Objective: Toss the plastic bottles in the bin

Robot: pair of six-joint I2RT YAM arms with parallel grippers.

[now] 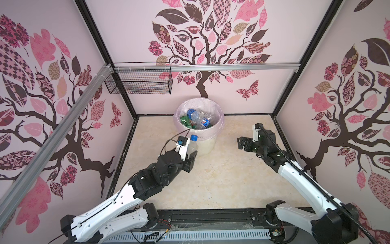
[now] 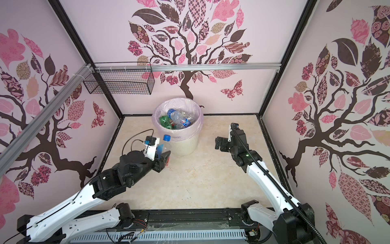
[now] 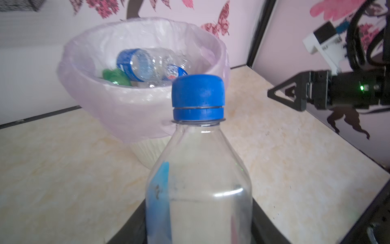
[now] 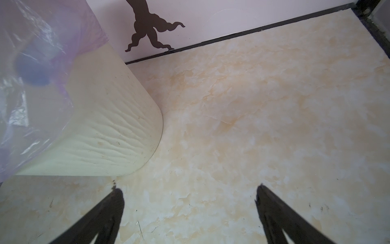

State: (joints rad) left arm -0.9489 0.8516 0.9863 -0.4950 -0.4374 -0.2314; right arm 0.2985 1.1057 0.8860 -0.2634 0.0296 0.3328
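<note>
A clear plastic bottle with a blue cap stands upright between the jaws of my left gripper, which is shut on its body. It sits just in front of the bin, cap near rim height. Inside the bin lie several plastic bottles, clear and green. To the bin's right my right gripper hangs open over bare floor, holding nothing.
A black wire mesh basket hangs from the aluminium rail at the back left. Patterned walls enclose the marble-look floor on three sides. A black rail runs along the front edge.
</note>
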